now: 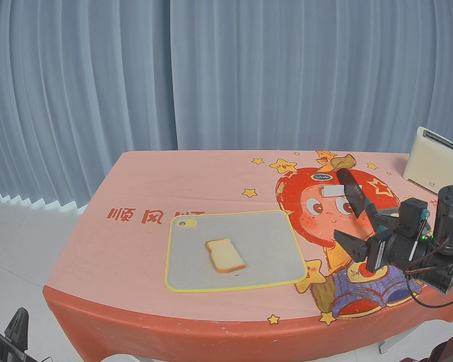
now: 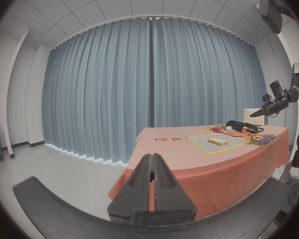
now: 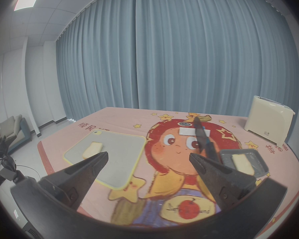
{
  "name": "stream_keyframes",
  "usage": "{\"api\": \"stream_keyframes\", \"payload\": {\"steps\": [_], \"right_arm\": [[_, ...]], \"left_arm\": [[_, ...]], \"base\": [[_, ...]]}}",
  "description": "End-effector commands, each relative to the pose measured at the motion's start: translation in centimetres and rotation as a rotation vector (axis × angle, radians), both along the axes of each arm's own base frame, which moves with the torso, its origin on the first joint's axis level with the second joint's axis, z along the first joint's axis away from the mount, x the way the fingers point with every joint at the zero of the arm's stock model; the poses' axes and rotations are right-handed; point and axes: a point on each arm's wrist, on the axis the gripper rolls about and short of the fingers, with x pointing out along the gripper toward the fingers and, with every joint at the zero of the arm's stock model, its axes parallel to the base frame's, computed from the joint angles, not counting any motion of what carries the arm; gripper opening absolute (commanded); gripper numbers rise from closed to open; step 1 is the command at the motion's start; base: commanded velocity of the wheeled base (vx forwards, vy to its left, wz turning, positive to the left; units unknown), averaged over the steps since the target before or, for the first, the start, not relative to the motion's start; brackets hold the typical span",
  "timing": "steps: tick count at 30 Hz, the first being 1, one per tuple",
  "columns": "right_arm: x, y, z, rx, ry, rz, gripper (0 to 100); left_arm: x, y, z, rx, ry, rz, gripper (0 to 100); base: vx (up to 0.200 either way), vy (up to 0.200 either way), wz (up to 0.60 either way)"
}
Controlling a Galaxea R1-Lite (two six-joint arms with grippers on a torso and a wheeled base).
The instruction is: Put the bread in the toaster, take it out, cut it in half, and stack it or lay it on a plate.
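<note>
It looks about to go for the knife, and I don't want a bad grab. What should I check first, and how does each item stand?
1. Right gripper open: ok.
2. Knife lying free on the table: ok.
3. Knife handle centred in the right gripper's opening: not ok, it is off to one side.
4. Bread flat on the cutting board, uncut: not ok, it is already cut and one half is in the grey tray.
5. Left gripper shut and away from the cutting board: ok.
6. Bread already toasted: cannot tell.
</note>
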Motion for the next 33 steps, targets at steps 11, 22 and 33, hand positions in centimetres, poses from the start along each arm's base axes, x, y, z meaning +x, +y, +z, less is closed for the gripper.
{"api": "stream_keyframes", "payload": {"steps": [11,22,33], "right_arm": [[-1.6,1.9,-0.5,-0.004,0.020,0.084,100],[-1.3,6.6,-0.9,0.016,0.055,0.159,100],[0.6,9.2,-3.6,-0.045,0.122,0.148,100]], "left_arm": [[0.0,0.0,-0.5,0.000,0.001,0.000,0],[0.0,0.0,-0.5,0.000,0.001,0.000,0],[0.0,0.0,-0.5,0.000,0.001,0.000,0]], "base": [[0.000,0.145,0.00],[0.000,0.000,0.00],[0.000,0.000,0.00]]}}
